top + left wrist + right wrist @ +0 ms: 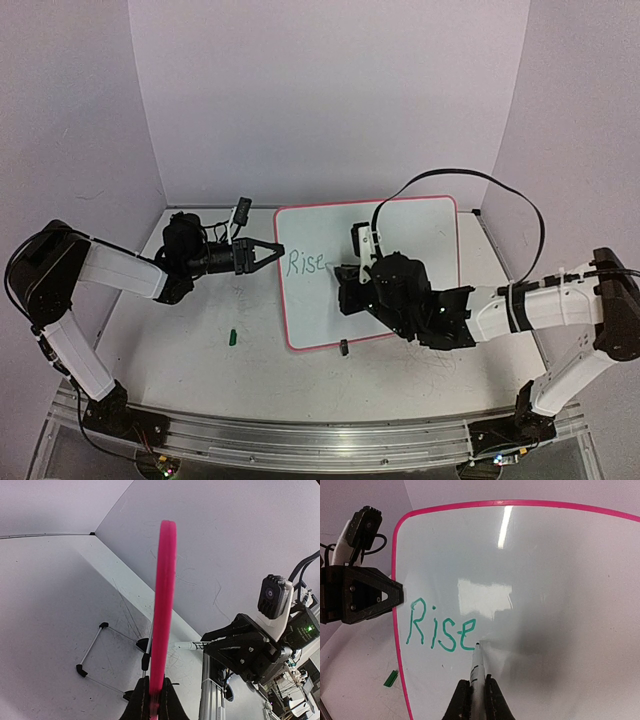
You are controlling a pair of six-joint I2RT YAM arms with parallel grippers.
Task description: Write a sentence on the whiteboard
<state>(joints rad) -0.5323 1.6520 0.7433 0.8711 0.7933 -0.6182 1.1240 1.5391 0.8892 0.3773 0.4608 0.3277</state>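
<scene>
The whiteboard (400,250) with its pink frame stands propped on the table, with "Rise" (440,630) written in green near its left edge. My left gripper (272,249) is shut on the board's left frame edge (164,605), seen edge-on in the left wrist view. My right gripper (476,695) is shut on a white marker (477,667), whose tip sits at the board just right of the final "e". The right gripper also shows in the top view (345,280).
A green marker cap (232,337) lies on the table left of the board, also seen in the right wrist view (390,678). A black clip foot (343,347) sits at the board's near edge. Wire stand legs (95,645) rest behind the board.
</scene>
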